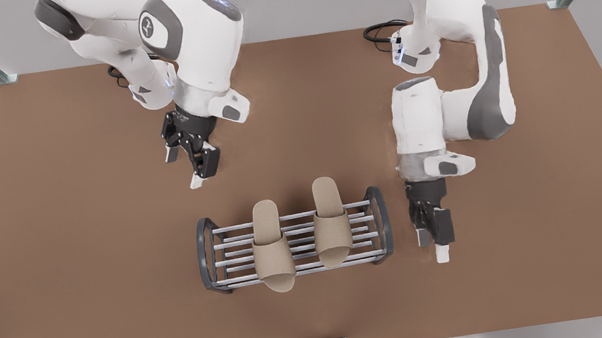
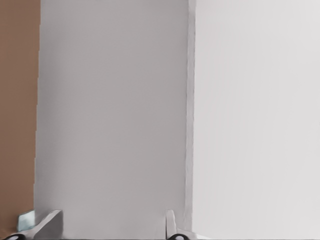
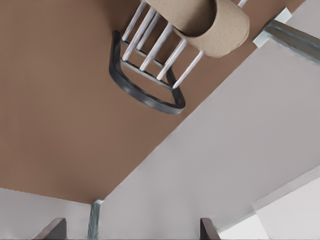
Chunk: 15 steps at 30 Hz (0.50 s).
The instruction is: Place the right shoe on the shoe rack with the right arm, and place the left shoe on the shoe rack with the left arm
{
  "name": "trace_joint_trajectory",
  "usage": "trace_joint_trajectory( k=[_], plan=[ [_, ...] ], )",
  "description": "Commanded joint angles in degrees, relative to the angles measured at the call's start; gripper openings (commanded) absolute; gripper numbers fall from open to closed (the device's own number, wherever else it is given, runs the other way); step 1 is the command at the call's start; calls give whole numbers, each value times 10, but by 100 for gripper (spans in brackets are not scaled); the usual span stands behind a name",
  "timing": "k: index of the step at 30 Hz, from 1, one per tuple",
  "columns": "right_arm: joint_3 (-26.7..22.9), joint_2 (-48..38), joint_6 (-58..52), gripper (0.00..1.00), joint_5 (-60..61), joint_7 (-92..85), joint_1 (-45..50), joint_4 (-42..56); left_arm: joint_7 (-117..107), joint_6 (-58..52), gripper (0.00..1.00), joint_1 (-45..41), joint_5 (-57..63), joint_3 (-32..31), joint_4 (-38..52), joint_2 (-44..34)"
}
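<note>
Table: a brown top is seen, with pale walls around it; everything else is carried on it.
Right arm: it is seen on the front view's left, reaching in from the far side.
Left arm: it is seen on the front view's right, bent down toward the near side.
Shoe rack: it is placed at the table's middle, toward the near edge, between the two grippers; two slippers are laid across its silver bars.
Near slipper: it is laid on the rack's left half in the front view, its toe overhanging the near bar.
Far slipper: it is set just beside the other, its heel past the far bar.
Right gripper: it is held above bare table, far and left of the rack; its fingers are spread apart, nothing between them.
Left gripper: it is held just right of the rack's end frame; its fingers are parted and nothing is gripped.
</note>
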Motion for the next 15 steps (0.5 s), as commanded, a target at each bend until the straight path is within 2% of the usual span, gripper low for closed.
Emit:
trace_joint_trajectory(
  k=[1,2,3,4,5,7,10,11,15],
  plan=[
    [-195,-48,18,100,384,652,13,-69,1109,-664,100,149,-429,-31,124,-30],
    [-282,-65,80,100,415,675,13,-117,1303,-661,100,144,-348,-24,123,-30],
    [-338,-84,135,100,395,678,13,-170,1367,-644,100,146,-318,-26,81,-38],
    [-344,-86,136,100,355,684,10,-175,1400,-641,100,142,-318,-26,67,-31],
    [-344,-83,118,100,441,794,-26,-144,1416,-637,100,134,-316,-26,58,-32],
    [-342,-79,93,100,454,829,-44,-133,1421,-636,100,126,-316,-26,48,-48],
    [-341,-59,86,100,455,828,-50,-133,1444,-586,100,123,-262,-49,-78,-115],
    [-341,-56,81,100,455,828,-48,-132,1453,-582,100,119,-252,-65,-81,-100],
    [-340,-39,68,100,451,830,-38,-131,1457,-585,100,120,-252,-66,-79,-104]
  ],
)
